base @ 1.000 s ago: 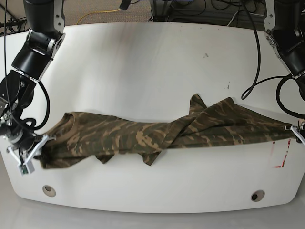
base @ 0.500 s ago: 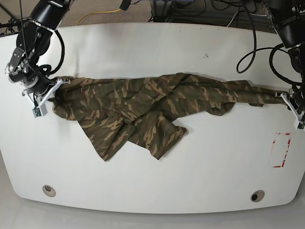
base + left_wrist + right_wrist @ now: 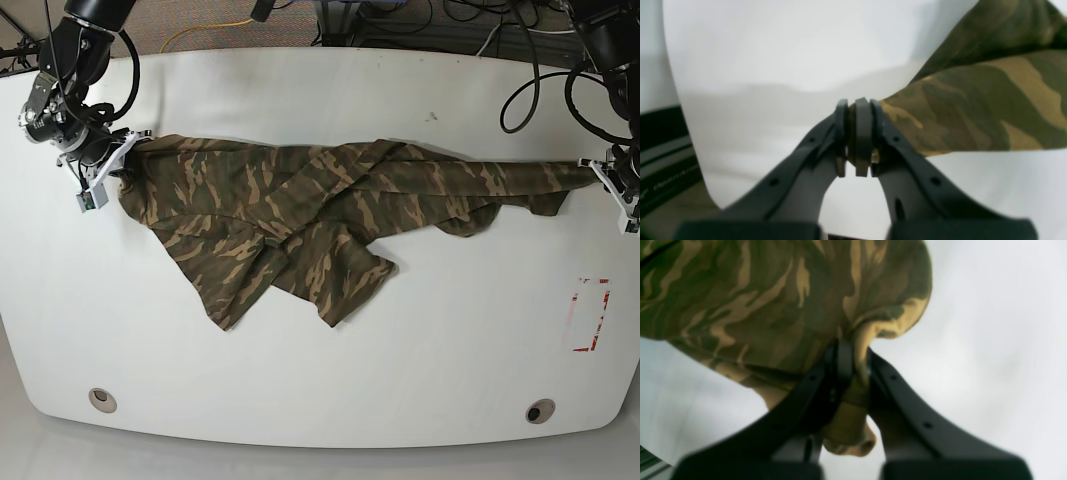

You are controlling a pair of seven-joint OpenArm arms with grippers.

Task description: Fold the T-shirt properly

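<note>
Table (image 3: 330,90): a wide white top with rounded corners that fills most of the base view. Two small round fittings sit near its front edge, and a small dark speck marks the surface toward the back.

T-shirt (image 3: 300,215): camouflage cloth in olive, brown and tan, stretched across the back half of the table from one gripper to the other. The upper edge runs in a fairly taut line. The middle is twisted and bunched into folds, and a loose flap hangs forward onto the table, left of centre in the base view. The end on that view's right narrows to a thin strip.

Right gripper (image 3: 108,168): at the left edge of the base view, over the table's side. Its dark jaws are clamped tight on a bunched wad of the T-shirt (image 3: 780,303); in the right wrist view (image 3: 853,373) a fold of tan cloth is squeezed between the fingers and pokes out below them.

Left gripper (image 3: 612,180): at the right edge of the base view, near the table's rim. Its jaws are closed on the thin end of the T-shirt (image 3: 973,110); in the left wrist view (image 3: 857,140) the cloth's edge is pinched between the fingertips and the fabric fans away to the right above the white top.

Red mark (image 3: 592,315): a thin bracket-like outline on the table, in front of the left gripper and well clear of the cloth.
</note>
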